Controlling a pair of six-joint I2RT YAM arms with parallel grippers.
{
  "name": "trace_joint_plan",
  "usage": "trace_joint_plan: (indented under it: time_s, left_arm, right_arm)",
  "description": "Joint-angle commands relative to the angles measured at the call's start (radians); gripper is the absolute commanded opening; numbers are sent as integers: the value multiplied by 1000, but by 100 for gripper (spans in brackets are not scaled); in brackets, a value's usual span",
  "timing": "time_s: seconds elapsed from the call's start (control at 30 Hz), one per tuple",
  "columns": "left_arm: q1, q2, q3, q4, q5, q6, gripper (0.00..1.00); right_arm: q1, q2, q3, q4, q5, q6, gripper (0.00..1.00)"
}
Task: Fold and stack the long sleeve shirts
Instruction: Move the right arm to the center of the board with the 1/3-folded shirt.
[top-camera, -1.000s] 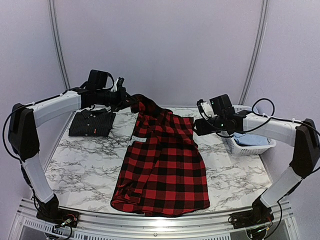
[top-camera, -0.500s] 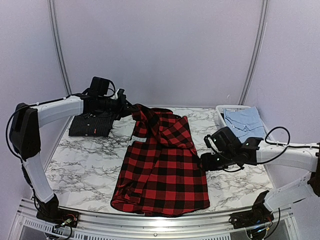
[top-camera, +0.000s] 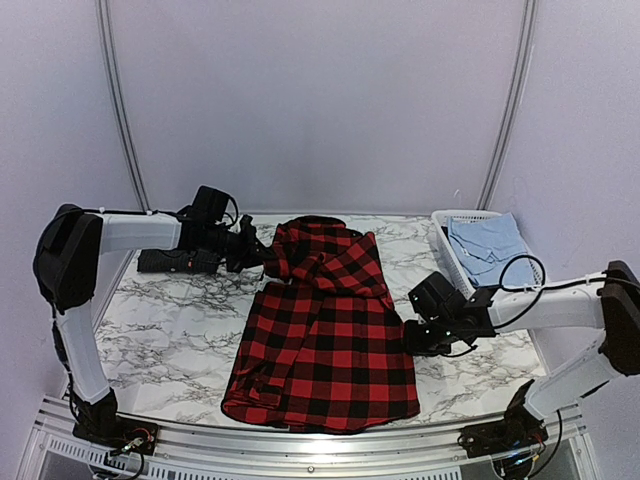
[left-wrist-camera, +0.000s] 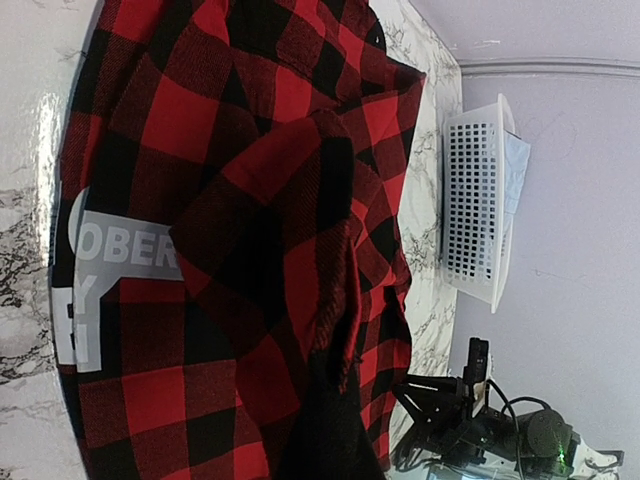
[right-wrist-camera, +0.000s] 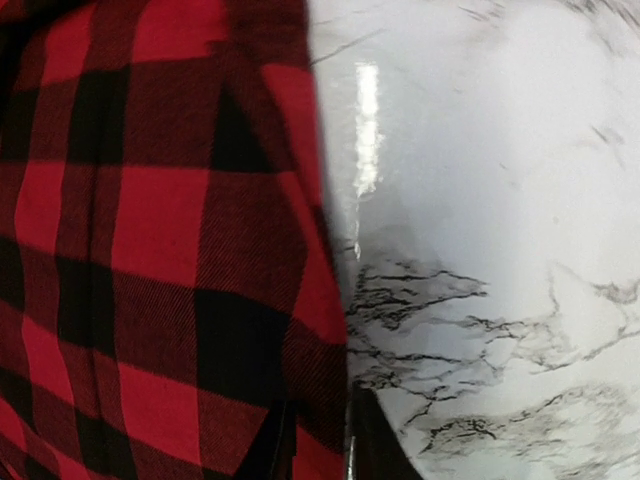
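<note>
Glossy veined marble table (top-camera: 170, 330): soft buffalo-plaid shirt (top-camera: 325, 330), shoulder pinched tight in left gripper (top-camera: 262, 255). Its side hem lies between the narrowly parted fingers of the right gripper (top-camera: 408, 338).

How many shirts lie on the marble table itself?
2. The red-and-black buffalo plaid shirt lies spread at the centre; the dark charcoal folded shirt sits far left, partly behind the left arm. Light blue cloth in the white slotted plastic basket may be another.

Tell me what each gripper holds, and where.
Left gripper: the plaid shirt, by a bunched fold near its collar. Right gripper: straddles the shirt's right edge; whether it grips cannot be told.
</note>
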Motion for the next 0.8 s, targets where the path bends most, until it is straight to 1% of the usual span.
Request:
trace_joint_plan:
  time_s: [0.0, 0.03, 0.07, 0.27, 0.33, 0.4, 0.43, 0.53, 0.6, 0.67, 0.77]
  left_arm:
    - [3, 39, 21, 52, -10, 17, 0]
    - [2, 51, 33, 56, -7, 15, 0]
    - [3, 61, 45, 60, -7, 13, 0]
    - [10, 145, 147, 75, -10, -4, 0]
    - [13, 177, 187, 75, -7, -13, 0]
    - [15, 193, 218, 75, -2, -20, 0]
    - [15, 193, 227, 75, 1, -23, 0]
    - [15, 181, 231, 75, 4, -22, 0]
    - [15, 171, 223, 75, 11, -23, 0]
    - [15, 162, 214, 75, 17, -24, 0]
    - [15, 150, 208, 103, 24, -26, 0]
  right_arm:
    - [-49, 50, 7, 64, 5, -16, 9]
    - [-65, 55, 7, 73, 1, -28, 3]
    - [-82, 57, 7, 85, -4, -40, 0]
    - [-245, 89, 42, 126, -15, -148, 0]
    - [-275, 103, 73, 112, -21, -179, 0]
    - [-278, 112, 100, 83, -37, -200, 0]
    - [-275, 109, 101, 70, -53, -208, 5]
    - [-242, 56, 74, 15, -72, -193, 26]
    - [-203, -4, 52, -41, -61, -162, 37]
    - [-158, -74, 27, -99, -55, -116, 43]
    - [-82, -151, -6, -187, -49, -28, 45]
